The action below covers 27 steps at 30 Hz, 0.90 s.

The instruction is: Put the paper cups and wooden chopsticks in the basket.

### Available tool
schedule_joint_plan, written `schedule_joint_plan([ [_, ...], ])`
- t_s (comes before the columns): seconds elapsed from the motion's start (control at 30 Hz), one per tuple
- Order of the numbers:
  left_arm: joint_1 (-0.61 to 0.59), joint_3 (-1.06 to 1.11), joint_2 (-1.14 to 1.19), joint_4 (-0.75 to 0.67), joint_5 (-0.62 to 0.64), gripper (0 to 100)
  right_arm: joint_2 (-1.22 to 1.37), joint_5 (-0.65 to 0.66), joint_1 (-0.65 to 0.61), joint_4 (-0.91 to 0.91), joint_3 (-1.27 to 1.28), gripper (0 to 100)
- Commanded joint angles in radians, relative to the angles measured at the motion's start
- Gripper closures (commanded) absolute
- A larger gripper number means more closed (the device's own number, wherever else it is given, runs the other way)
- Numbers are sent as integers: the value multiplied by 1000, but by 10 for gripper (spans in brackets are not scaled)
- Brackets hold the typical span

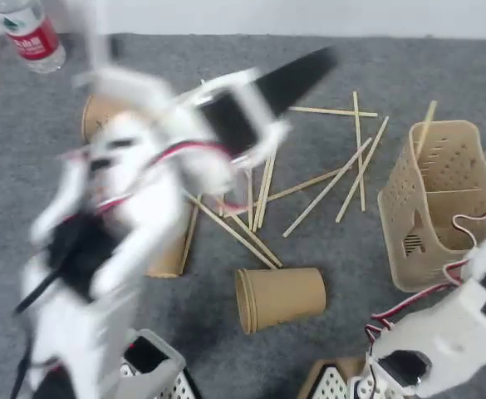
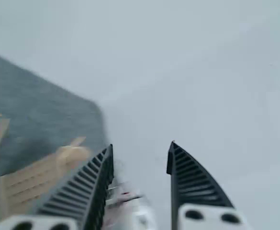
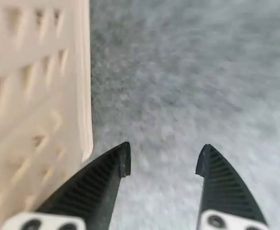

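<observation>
A tan slotted basket [image 1: 442,199] stands at the right of the grey carpet. Two nested paper cups lie on their sides in the middle front. Another cup [image 1: 95,112] shows at the back left, and a fourth [image 1: 172,253] lies half hidden under my left arm [image 1: 135,208]. Several wooden chopsticks [image 1: 330,184] are scattered between the cups and the basket. My left gripper [image 2: 140,153] is raised above the table, open and empty, with the basket [image 2: 29,179] far below it. My right gripper [image 3: 163,158] is open and empty over bare carpet, close beside the basket's wall [image 3: 39,96].
A water bottle [image 1: 31,33] lies at the back left corner. Two small perforated holders [image 1: 155,370] [image 1: 330,382] sit at the front edge by the arm bases. My right arm [image 1: 450,332] fills the front right, with red and white cables trailing by the basket.
</observation>
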Motion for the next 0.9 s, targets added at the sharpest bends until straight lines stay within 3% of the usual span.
schedule_joint_plan([
  [0.0, -184, -28, -46, 404, -57, 824, -153, -38, 4, 88, -106, 758],
  [0.17, -328, -22, -49, 698, -58, 826, -262, -44, -1, 171, -180, 758],
  [0.33, -333, 186, -110, 695, -58, 827, -334, -130, -1, 177, -215, 758],
  [0.47, -269, 423, -245, 695, -83, 827, -381, -140, -1, 197, -216, 758],
  [0.57, -209, 656, -404, 687, -103, 827, -426, -141, -1, 208, -216, 758],
  [0.73, -110, 1098, -743, 540, -83, 827, -476, -161, -22, 229, -215, 758],
  [0.87, -83, 1155, -1054, 502, -77, 827, -481, -161, -51, 265, -213, 758],
])
